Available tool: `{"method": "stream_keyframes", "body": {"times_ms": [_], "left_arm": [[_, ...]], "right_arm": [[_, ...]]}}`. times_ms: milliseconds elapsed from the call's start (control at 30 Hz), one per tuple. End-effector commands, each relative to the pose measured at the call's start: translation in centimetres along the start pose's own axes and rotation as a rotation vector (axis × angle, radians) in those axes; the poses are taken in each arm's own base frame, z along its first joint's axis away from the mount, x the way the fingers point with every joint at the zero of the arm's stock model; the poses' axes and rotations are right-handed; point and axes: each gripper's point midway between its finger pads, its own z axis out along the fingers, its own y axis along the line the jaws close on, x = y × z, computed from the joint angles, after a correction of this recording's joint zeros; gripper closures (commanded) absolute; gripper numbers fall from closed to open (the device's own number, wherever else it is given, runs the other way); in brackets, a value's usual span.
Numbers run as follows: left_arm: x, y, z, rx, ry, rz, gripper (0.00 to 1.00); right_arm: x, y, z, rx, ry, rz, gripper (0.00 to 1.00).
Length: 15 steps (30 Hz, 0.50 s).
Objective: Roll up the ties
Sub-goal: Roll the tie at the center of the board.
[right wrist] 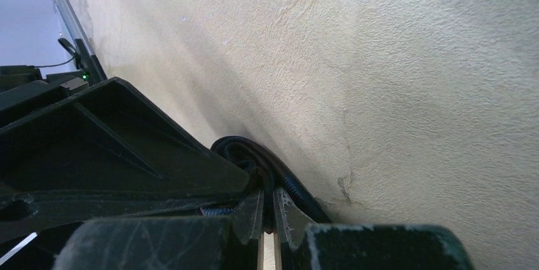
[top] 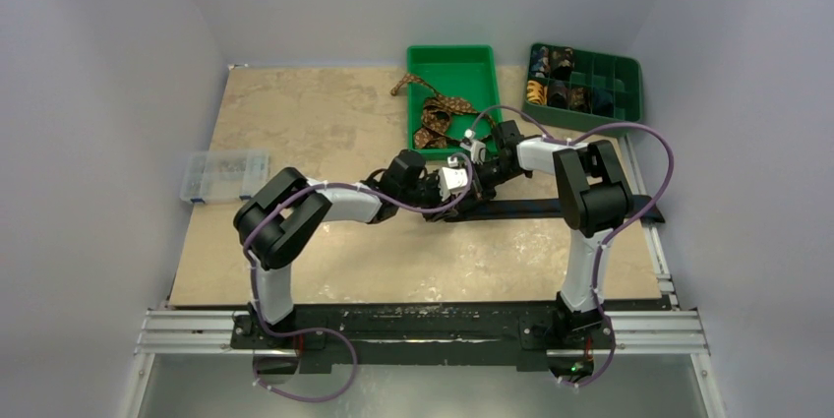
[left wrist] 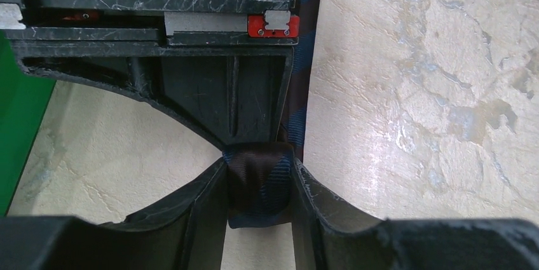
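Black fingers of the left hand (left wrist: 259,167) clench a small coil of the dark tie (left wrist: 259,190), whose free length runs flat along the worktop (left wrist: 413,92). Right hand (right wrist: 267,195) is closed, seemingly nipping a fold of that tie, though its view is cramped. Both hands meet just in front of the green tray (top: 452,52), where the brown tie (top: 440,119) lies, partly draped over its left rim.
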Motion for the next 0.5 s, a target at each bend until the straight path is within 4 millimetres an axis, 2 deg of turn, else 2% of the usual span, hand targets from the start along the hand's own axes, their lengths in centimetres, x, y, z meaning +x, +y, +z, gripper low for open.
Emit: {"method": "stream_keyframes", "body": {"times_ms": [0,167,400,467], "left_arm": [[6.9,-2.7,0.7,0.056,0.189,-0.035,0.61],[8.5,-3.1,0.8,0.062,0.219,-0.051,0.61],[9.1,-2.5,0.7,0.033,0.266,-0.065,0.73],[9.6,-2.3,0.2,0.019,0.302,-0.064,0.76]], "right_arm": [[0.4,-1.7,1.1,0.076,0.009,-0.057,1.0],[0.9,-1.7,1.4,0.064,0.021,-0.035,1.0],[0.7,-1.0,1.2,0.038,0.018,-0.034,1.0],[0.1,-0.1,0.8,0.012,0.009,-0.039,0.92]]}}
